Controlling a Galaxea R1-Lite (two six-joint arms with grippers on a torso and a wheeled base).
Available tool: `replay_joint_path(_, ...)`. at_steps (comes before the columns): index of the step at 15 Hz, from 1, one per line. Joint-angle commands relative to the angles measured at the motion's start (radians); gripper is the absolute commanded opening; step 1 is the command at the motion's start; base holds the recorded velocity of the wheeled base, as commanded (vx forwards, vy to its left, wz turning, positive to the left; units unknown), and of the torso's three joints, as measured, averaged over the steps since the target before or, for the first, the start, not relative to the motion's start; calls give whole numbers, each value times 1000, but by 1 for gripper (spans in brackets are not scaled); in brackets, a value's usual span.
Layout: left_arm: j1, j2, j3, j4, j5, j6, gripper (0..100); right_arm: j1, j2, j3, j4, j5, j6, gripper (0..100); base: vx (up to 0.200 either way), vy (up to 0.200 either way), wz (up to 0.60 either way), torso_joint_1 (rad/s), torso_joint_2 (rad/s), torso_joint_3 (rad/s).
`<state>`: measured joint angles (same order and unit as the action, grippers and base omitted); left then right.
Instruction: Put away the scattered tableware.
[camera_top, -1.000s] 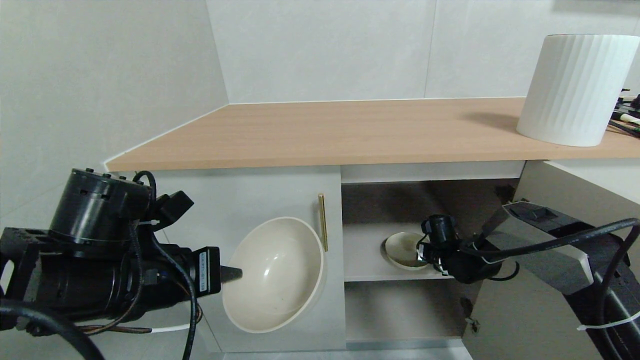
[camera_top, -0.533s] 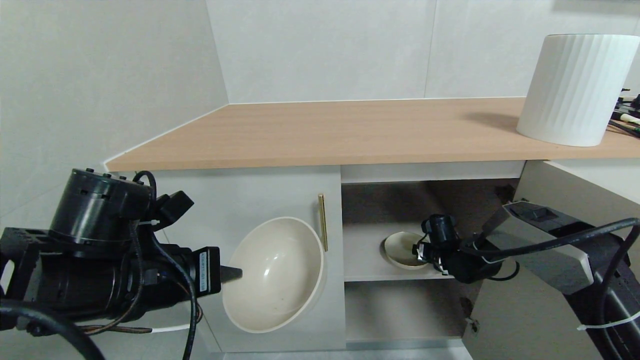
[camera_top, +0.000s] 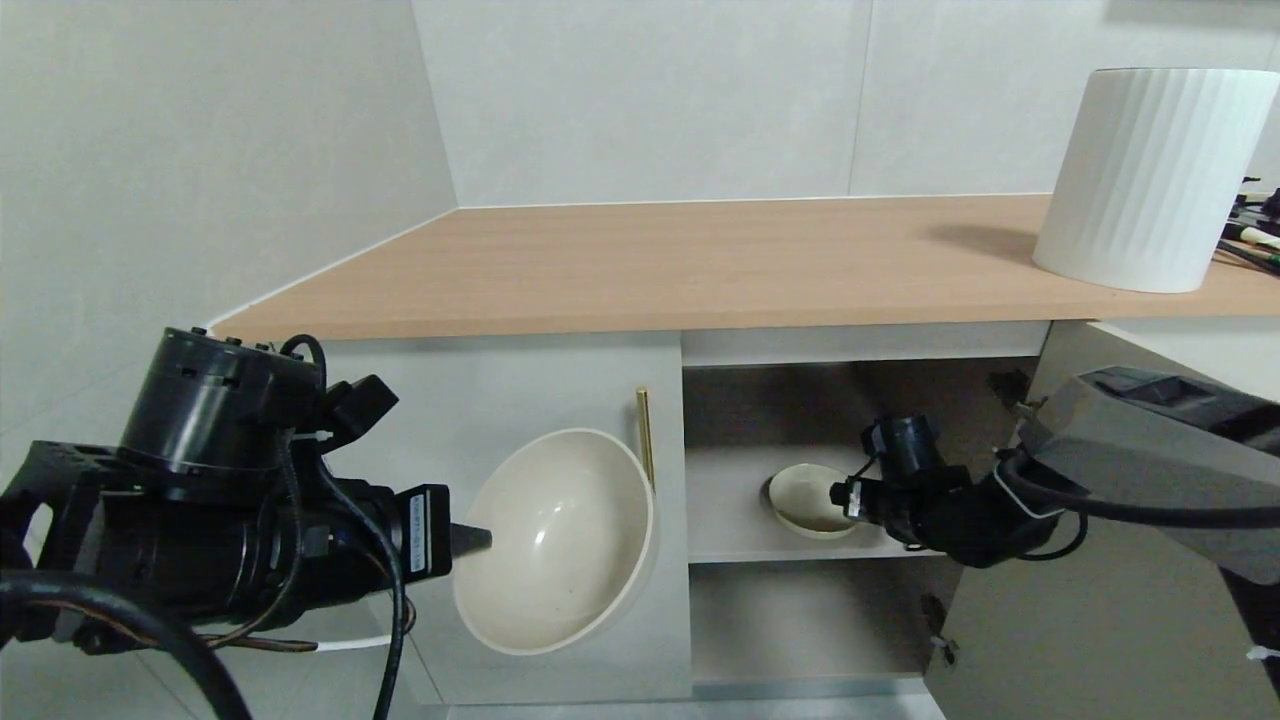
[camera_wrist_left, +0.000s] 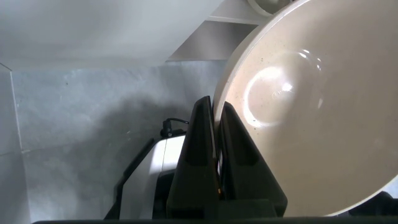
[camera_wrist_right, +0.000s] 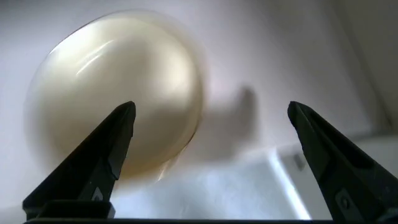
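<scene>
Cream bowl clamped at left, small bowl on the shelf

Obs. 1: The left gripper (camera_wrist_left: 214, 115) is clenched on the rim of the large bowl (camera_top: 555, 540). Its two dark fingers (camera_wrist_left: 200, 134) pinch the edge, one on each side of the wall. The bowl is carried on edge, hollow side facing out into the room. It sits in front of the closed left door (camera_top: 500, 400) of the cupboard, low and at the left of the scene. Its rim overlaps the lower end of the brass handle (camera_top: 645, 440) as seen from the head view.

Obs. 2: The right gripper (camera_wrist_right: 209, 112) is released, with its fingers (camera_wrist_right: 118, 146) spread wide and nothing between them. It sits at the mouth of the open right half of the cupboard, at shelf height.

Obs. 3: The small bowl (camera_top: 805, 500) rests upright on the shelf (camera_top: 730, 505) inside the cupboard. It is just left of the right gripper and just beyond its tips. I cannot tell whether a fingertip touches it.

Obs. 4: The right door (camera_top: 1040, 630) stands swung open at the right.

Obs. 5: On the wooden counter (camera_top: 700, 265) above, a white ribbed container (camera_top: 1150, 180) stands upright at the far right.
</scene>
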<state>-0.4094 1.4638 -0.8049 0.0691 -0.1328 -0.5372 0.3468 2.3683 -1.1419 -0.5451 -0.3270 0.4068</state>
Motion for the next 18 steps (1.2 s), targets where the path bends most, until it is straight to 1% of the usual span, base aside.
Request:
replay_joint_path(1, -25, 50, -23, 0, 4, 0, 0, 87, -262, 166, 43, 77, -36, 100, 0, 0, 0, 0, 0, 0)
replay_joint_path(2, -35, 70, -31, 1, 13, 0, 0, 118, -331, 195, 94, 95, -54, 100, 0, 0, 0, 0, 0, 0)
replay_joint_path(4, -71, 113, -36, 3, 50, 2, 0, 175, -492, 229, 226, 155, -59, 100, 0, 0, 0, 0, 0, 0)
replay_joint_path(5, -94, 135, -45, 9, 71, 5, 0, 198, -560, 232, 290, 197, -57, 100, 0, 0, 0, 0, 0, 0)
replay_joint_path(6, -126, 176, -68, 37, 102, 5, 0, 235, -658, 232, 406, 266, -59, 100, 0, 0, 0, 0, 0, 0)
replay_joint_path(7, -146, 207, -85, 49, 116, 3, 0, 256, -709, 225, 471, 301, -59, 100, 0, 0, 0, 0, 0, 0)
replay_joint_path(8, -167, 240, -94, 52, 134, 3, 0, 278, -744, 223, 508, 327, -59, 100, 0, 0, 0, 0, 0, 0)
replay_joint_path(10, -195, 300, -100, 52, 170, 0, 0, 316, -759, 231, 514, 332, -59, 100, 0, 0, 0, 0, 0, 0)
replay_joint_path(11, -200, 308, -100, 52, 179, 0, 0, 324, -759, 231, 514, 332, -59, 100, 0, 0, 0, 0, 0, 0)
replay_joint_path(12, -218, 326, -99, 52, 199, -1, 0, 394, -748, 251, 514, 316, -59, 100, 0, 0, 0, 0, 0, 0)
replay_joint_path(14, -232, 328, -97, 54, 200, -1, 0, 468, -735, 263, 513, 283, -59, 100, 0, 0, 0, 0, 0, 0)
replay_joint_path(18, -263, 326, -94, 54, 202, -3, 0, 508, -661, 264, 508, 264, -54, 100, 0, 0, 0, 0, 0, 0)
